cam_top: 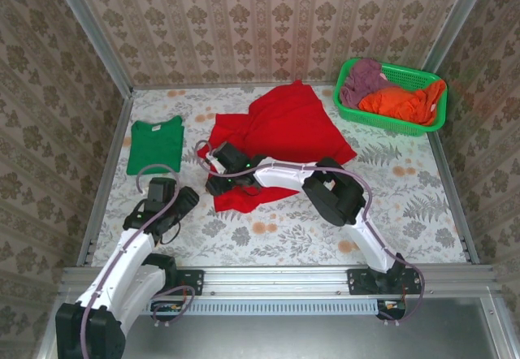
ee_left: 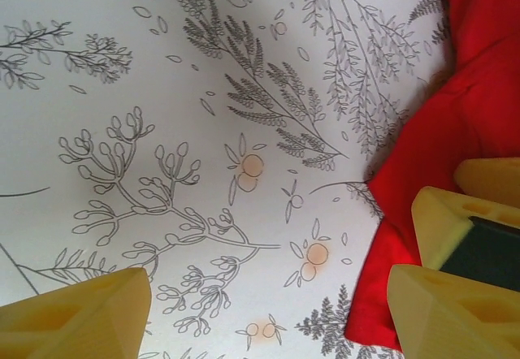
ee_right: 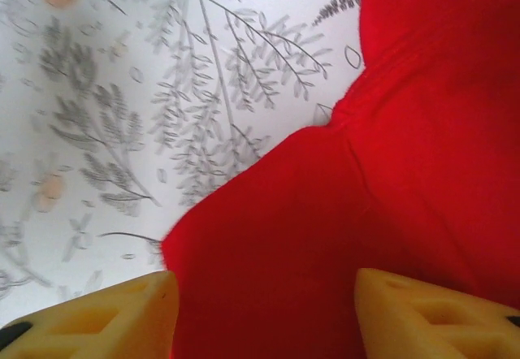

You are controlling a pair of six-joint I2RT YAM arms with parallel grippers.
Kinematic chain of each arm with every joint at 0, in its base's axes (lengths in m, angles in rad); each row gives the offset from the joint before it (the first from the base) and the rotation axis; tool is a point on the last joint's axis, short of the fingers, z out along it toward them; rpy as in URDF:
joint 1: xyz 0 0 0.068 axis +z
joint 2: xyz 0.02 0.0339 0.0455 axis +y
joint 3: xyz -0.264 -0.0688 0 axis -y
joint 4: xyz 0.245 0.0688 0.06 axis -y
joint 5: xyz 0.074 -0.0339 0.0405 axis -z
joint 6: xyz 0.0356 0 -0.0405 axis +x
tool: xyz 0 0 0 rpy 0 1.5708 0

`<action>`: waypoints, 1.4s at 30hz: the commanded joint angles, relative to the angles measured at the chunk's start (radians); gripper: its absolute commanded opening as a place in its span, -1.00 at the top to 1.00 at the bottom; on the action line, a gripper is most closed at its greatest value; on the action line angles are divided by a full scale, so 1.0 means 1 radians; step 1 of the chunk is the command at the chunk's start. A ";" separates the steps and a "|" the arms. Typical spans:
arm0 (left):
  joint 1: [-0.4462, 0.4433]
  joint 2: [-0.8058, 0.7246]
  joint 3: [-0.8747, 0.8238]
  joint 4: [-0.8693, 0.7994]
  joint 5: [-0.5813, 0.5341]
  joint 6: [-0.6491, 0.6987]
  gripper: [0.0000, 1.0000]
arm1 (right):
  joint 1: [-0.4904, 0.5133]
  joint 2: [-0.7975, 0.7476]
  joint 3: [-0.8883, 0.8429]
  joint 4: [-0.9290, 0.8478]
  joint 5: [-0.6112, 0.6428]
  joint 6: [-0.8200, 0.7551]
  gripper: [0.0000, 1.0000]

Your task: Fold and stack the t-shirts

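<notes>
Two shirts lie on the floral table (cam_top: 406, 205): the crumpled red t-shirt (cam_top: 284, 127) sprawls mid-frame, and the folded green t-shirt (cam_top: 154, 144) sits at centre left. The right gripper (ee_right: 264, 302) hangs wide open over the red cloth's left edge, gripping nothing. The left gripper (ee_left: 264, 302), equally spread and empty, hovers over the table just beside it.

Top external: high at near side, looks down over whole desk (cam_top: 276, 229). Left wrist: low, close to desk, faces down, red t-shirt (ee_left: 455, 115) edge at right. Right wrist: even nearer, above same t-shirt edge. All three share this edge.
</notes>
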State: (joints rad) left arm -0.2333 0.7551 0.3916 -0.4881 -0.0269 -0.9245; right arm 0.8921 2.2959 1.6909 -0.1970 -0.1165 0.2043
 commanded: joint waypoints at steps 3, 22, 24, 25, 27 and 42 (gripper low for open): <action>0.009 -0.005 -0.019 -0.001 -0.009 -0.010 -0.53 | -0.007 0.042 0.059 -0.093 0.012 -0.040 0.36; -0.169 0.123 -0.025 0.202 0.031 -0.022 -0.13 | -0.159 -0.133 -0.134 0.142 -0.023 0.198 1.00; -0.214 0.162 0.005 0.200 0.017 -0.009 -0.06 | -0.175 -0.123 -0.138 0.126 -0.006 0.207 1.00; -0.238 0.183 0.021 0.202 0.008 0.002 0.00 | -0.184 -0.119 -0.142 0.123 0.003 0.210 1.00; -0.265 0.233 0.052 0.207 0.002 0.023 0.06 | -0.195 -0.118 -0.154 0.129 0.013 0.215 1.00; -0.327 0.580 0.155 0.272 0.071 0.019 1.00 | -0.289 -0.075 -0.172 0.106 0.036 0.274 1.00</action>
State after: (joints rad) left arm -0.5575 1.3251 0.5655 -0.1986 0.0360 -0.8833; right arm 0.6144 2.1960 1.5234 -0.0795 -0.1074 0.4534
